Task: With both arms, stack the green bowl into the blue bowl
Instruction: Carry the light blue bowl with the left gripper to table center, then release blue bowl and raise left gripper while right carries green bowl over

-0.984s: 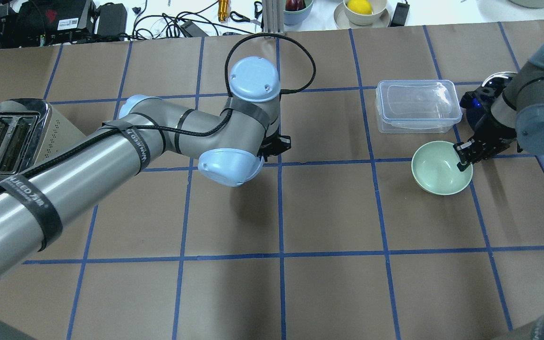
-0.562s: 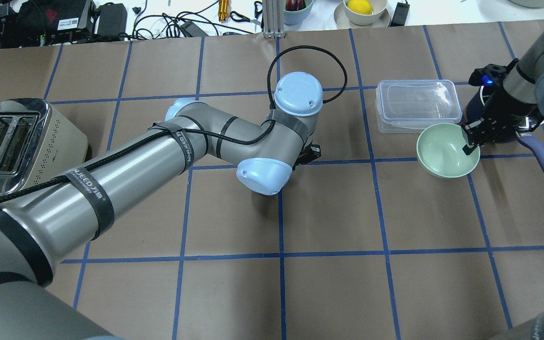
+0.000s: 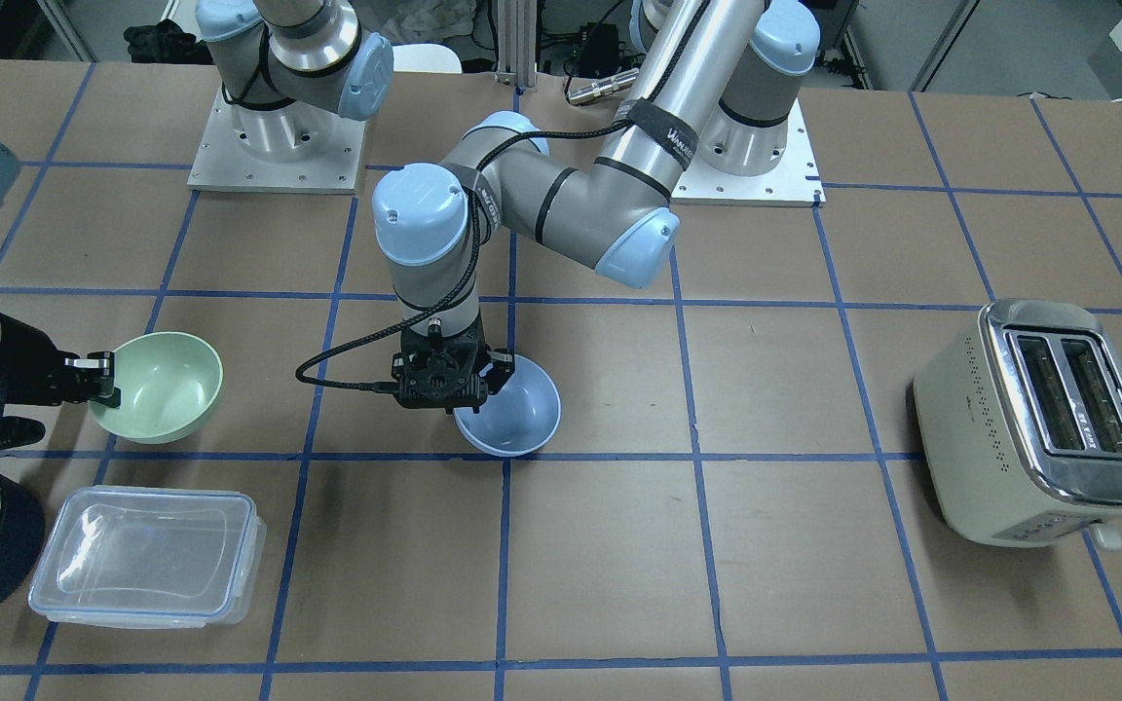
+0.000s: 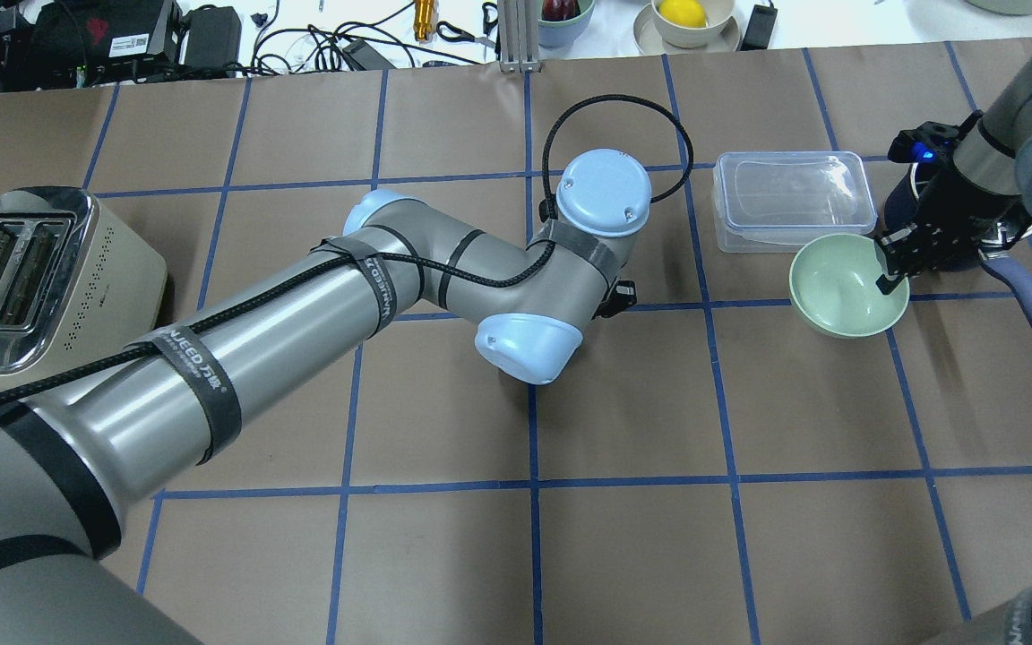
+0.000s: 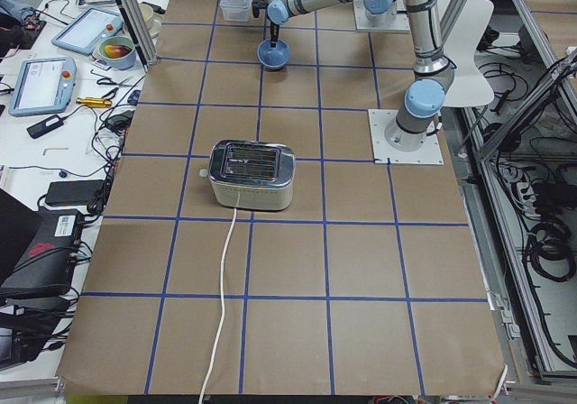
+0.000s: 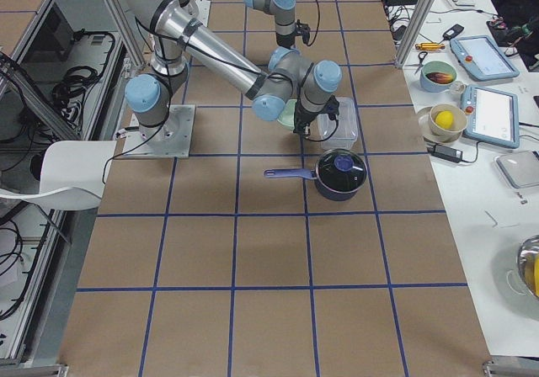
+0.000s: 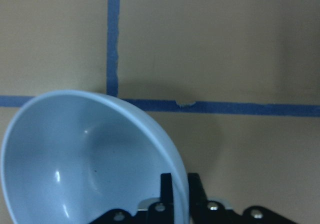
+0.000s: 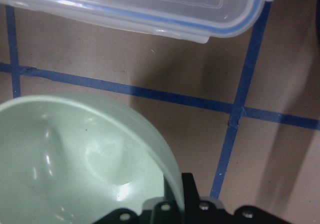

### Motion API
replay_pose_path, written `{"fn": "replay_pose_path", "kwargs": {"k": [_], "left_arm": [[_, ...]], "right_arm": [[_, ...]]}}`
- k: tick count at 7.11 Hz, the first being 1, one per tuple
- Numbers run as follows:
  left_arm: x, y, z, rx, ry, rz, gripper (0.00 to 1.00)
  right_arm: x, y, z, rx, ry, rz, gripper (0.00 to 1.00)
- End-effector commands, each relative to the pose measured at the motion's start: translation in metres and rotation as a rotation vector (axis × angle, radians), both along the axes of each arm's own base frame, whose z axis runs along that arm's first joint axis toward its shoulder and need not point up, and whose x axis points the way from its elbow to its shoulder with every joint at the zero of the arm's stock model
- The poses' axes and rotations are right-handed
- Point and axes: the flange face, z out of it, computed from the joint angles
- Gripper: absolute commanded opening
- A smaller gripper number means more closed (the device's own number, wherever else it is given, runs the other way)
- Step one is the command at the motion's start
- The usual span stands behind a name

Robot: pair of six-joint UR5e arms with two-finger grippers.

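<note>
As the green bowl is pinched only at its rim, the front view shows right fingers gripping the green bowl and left fingers opening to let go of the blue bowl, well apart. Overhead, the left arm hides the blue bowl. The wrist views show both tilted — a slip could spoil nesting.

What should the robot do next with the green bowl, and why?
Probably the right gripper should carry the green bowl sideways toward the blue bowl. The green bowl is already pinched by its rim, and the left gripper is letting go of the blue one, but there is a wide gap between them, so the green one cannot go in yet.
</note>
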Motion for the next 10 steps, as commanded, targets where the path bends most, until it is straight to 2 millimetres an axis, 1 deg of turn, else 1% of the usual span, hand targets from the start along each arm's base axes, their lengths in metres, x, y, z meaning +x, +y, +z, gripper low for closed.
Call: {"fn": "replay_pose_path", "kwargs": {"k": [1,2,3,4,5,6,7,8,9,10], "left_arm": [[0.063,-0.041,0.052,-0.064,0.007,-0.037,1.00],[0.083,-0.043,0.073,-0.079,0.003,-0.063,1.00],[0.105,-0.046,0.092,-0.049,-0.014,-0.089,1.00],[0.142,-0.049,0.125,-0.053,-0.021,-0.094,1.00],[0.192,-0.051,0.160,-0.031,-0.005,-0.116,1.00],[0.240,-0.047,0.192,-0.016,0.049,-0.060,1.00],[0.271,-0.034,0.220,-0.017,0.084,-0.061,1.00],[0.275,-0.016,0.235,-0.016,0.078,-0.060,1.00],[0.284,-0.006,0.259,-0.041,0.074,-0.102,1.00],[0.285,0.012,0.262,0.013,0.065,-0.124,1.00]], "right_arm": [[0.009,-0.001,0.007,-0.021,-0.036,-0.002,0.00],[0.027,-0.001,0.012,-0.014,-0.072,-0.027,0.00],[0.057,-0.001,0.021,-0.011,-0.055,-0.059,0.00],[0.098,-0.002,0.035,-0.022,-0.033,-0.073,0.00],[0.148,0.002,0.045,-0.017,-0.011,-0.111,0.00],[0.212,0.011,0.051,-0.015,-0.008,-0.113,0.00],[0.256,0.019,0.048,0.000,-0.019,-0.148,0.00],[0.289,0.025,0.042,-0.016,-0.029,-0.119,0.00],[0.317,0.028,0.032,0.001,-0.084,-0.094,0.00],[0.326,0.021,0.015,-0.002,-0.100,-0.084,0.00]]}}
